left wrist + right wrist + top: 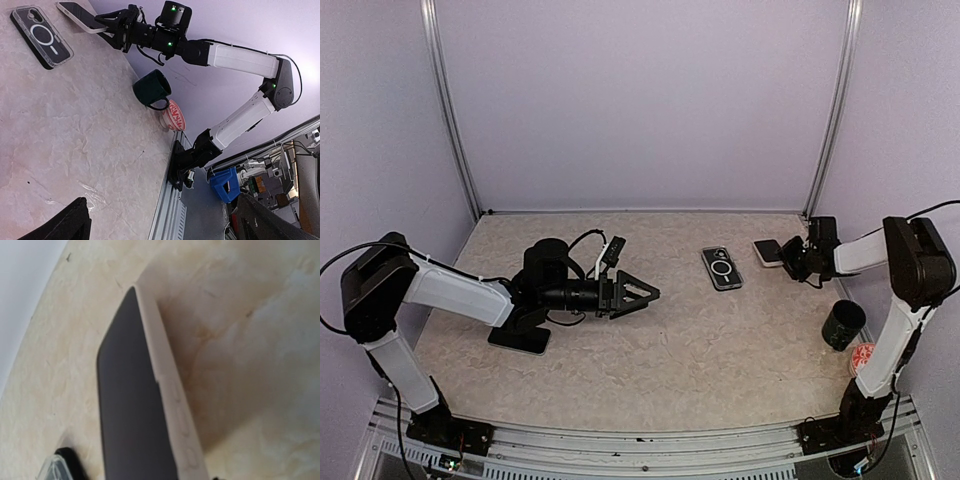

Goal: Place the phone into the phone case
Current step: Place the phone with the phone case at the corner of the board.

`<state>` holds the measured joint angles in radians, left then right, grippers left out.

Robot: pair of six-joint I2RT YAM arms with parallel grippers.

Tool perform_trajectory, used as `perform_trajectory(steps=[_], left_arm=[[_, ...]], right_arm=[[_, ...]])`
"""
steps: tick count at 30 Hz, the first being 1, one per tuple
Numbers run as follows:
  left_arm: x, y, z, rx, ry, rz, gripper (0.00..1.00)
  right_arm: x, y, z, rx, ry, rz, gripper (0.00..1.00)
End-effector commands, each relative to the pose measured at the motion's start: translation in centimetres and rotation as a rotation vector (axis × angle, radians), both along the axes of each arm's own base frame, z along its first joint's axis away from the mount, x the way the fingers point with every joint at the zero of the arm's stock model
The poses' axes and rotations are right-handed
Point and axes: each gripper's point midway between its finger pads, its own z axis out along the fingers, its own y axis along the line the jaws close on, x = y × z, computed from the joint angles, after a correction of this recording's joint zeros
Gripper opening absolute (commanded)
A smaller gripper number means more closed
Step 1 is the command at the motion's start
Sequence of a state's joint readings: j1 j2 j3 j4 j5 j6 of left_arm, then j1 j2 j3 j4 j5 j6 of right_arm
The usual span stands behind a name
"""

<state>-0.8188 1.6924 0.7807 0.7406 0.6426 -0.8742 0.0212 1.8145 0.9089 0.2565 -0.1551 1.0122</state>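
Starting nearest the arm bases, a black flat slab (520,340), perhaps a spare handset, lies on the mottled beige bench (720,350) under the left forearm. On the right side stand a dark green mug (152,87) and, just beside it, a small red-and-white patterned round thing (174,115). Further in, the left hand (642,295) hovers above mid-bench with its fingers spread wide and nothing between them, well apart from the work.

Beyond it lies the translucent rounded-corner phone case (42,36), flat on the bench, with a white ring showing on it. It reads dark through the shell, so I cannot tell whether it is empty.

Farthest, near the back wall, the right hand (102,26) pinches one end of a pale-sided, dark-screened flat phone (135,405), holding it tilted just beside the case.

Likely troubles:
- An end-only pinch may let the phone pivot or slip when it is pressed down.
- With nothing steadying the loose case, it may skid away.
- If the case is already filled, the phone cannot seat.
- The right arm could knock the mug as it swings.
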Motion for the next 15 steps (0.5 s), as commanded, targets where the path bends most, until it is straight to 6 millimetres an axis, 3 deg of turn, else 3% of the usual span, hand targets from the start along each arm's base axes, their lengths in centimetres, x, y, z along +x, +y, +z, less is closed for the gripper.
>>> perform_trajectory(steps=[1, 15], left_arm=[[0.2, -0.3, 0.7, -0.025, -0.023, 0.000, 0.99], [-0.2, 0.2, 0.4, -0.027, -0.020, 0.003, 0.99]], right_arm=[[0.4, 0.0, 2.5, -0.035, -0.056, 0.014, 0.43], [-0.9, 0.5, 0.6, -0.026, -0.020, 0.031, 0.44]])
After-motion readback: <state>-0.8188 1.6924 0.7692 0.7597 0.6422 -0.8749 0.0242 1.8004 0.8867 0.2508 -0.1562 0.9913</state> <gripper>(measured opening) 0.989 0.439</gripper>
